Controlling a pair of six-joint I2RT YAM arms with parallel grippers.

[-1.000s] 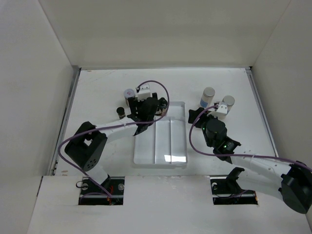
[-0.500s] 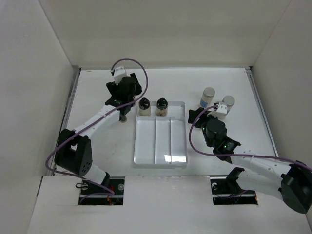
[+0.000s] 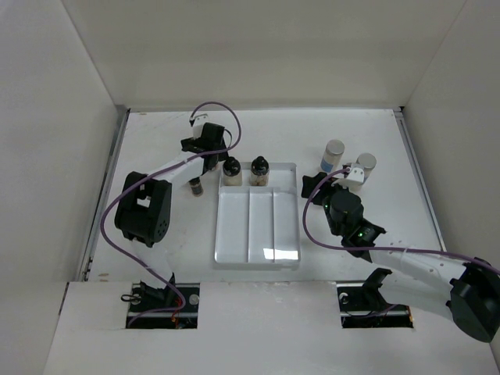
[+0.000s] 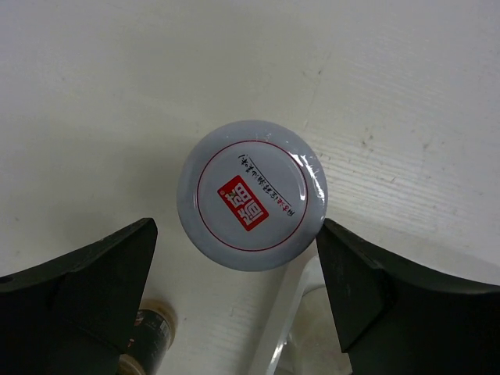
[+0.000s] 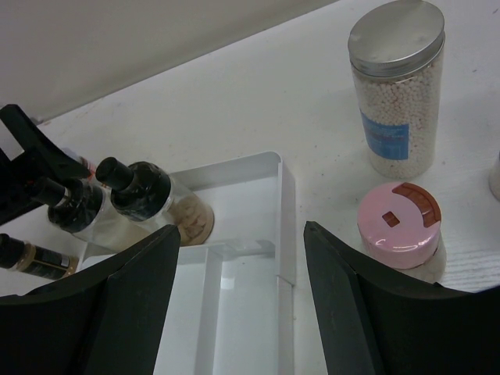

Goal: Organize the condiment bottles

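The grey jar lid (image 4: pixel 251 205) carries a red square stamp (image 4: pixel 242 203) with white characters, beside a curved line of small dark script (both too fine to read). The blue label (image 5: pixel 388 139) on the bead-filled jar (image 5: pixel 394 94) shows no legible words.

Arms (image 3: pixel 418 269) show white links, black joints (image 3: pixel 144 211), purple cables (image 3: pixel 211 105), black wedge-shaped pincer fingers (image 4: pixel 78 289).

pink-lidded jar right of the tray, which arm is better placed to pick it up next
Right. The pink-lidded jar stands just ahead of the open right tool, on that side of the tray. The left tool is open over a grey-lidded jar beyond the tray's far left corner.
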